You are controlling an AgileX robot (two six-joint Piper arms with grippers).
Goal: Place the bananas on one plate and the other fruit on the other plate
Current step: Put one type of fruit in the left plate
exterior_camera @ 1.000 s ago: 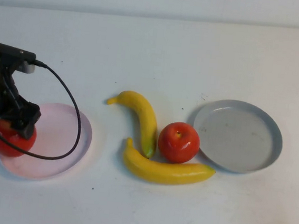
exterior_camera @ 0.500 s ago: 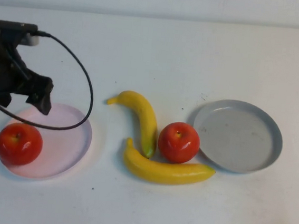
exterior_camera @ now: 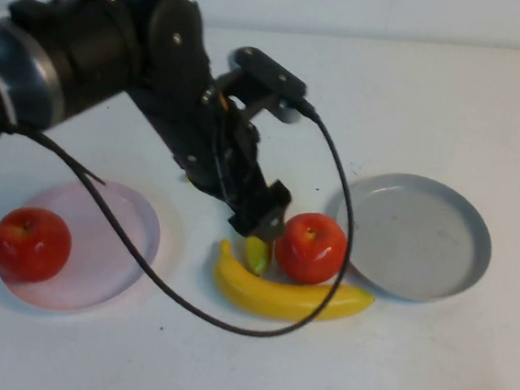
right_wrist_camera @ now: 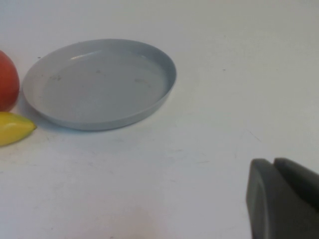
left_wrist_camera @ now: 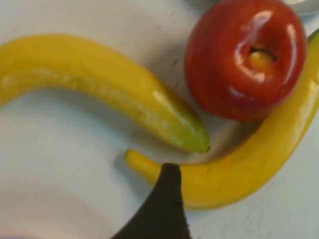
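Observation:
One red apple [exterior_camera: 31, 244] lies on the pale pink plate [exterior_camera: 113, 236] at the left. The second apple [exterior_camera: 311, 247] lies on the table between the bananas and the grey plate [exterior_camera: 414, 236], which is bare. The lower banana [exterior_camera: 287, 297] lies in front of it. The upper banana is mostly hidden by my left arm; only its green tip [exterior_camera: 256, 255] shows. My left gripper [exterior_camera: 260, 218] hovers open and empty just above the bananas, beside the apple. In the left wrist view one finger [left_wrist_camera: 167, 199] is over the lower banana [left_wrist_camera: 249, 164]. My right gripper [right_wrist_camera: 274, 167] is shut and empty, near the grey plate [right_wrist_camera: 99, 84].
My left arm and its black cable [exterior_camera: 142, 267] stretch from the back left across the table's middle, over part of the pink plate. White table all round; the right gripper does not show in the high view.
My left gripper has left the apple on the pink plate and swung right, from above the plate to above the bananas and second apple. The fruit has not moved.

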